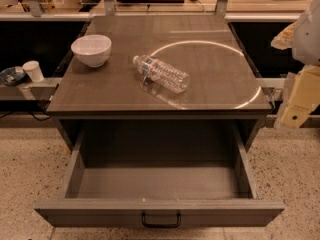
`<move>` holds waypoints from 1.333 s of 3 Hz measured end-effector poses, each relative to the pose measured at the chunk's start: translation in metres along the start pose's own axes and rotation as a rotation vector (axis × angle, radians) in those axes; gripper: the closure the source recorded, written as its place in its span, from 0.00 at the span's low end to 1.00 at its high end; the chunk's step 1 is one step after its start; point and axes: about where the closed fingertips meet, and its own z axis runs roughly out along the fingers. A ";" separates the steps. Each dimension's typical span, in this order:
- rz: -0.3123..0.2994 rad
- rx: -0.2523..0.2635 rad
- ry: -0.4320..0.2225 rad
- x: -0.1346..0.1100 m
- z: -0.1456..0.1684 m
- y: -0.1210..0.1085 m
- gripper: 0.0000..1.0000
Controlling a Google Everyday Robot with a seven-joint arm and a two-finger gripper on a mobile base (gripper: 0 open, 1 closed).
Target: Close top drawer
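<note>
The top drawer (160, 212) is a wide grey metal box, pulled far out from under the counter top (220, 89) towards the bottom of the camera view. It looks empty inside, and its tall sides show. A black loop handle (161, 220) sits at the centre of its flat front. My gripper (298, 101) shows as a cream-coloured part at the right edge, level with the counter's front right corner. It is above and to the right of the drawer and apart from it.
A white bowl (91, 49) stands at the counter's back left. A clear plastic water bottle (161, 73) lies on its side near the middle. A small white cup (34, 70) and a dark dish (11, 75) sit on a ledge at the left. Speckled floor (30, 159) flanks the drawer.
</note>
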 end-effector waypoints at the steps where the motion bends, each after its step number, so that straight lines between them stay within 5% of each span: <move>1: 0.000 0.000 0.000 0.000 0.000 0.000 0.00; 3: 0.027 -0.087 -0.055 0.033 0.084 0.021 0.00; 4: 0.027 -0.160 -0.066 0.043 0.129 0.040 0.18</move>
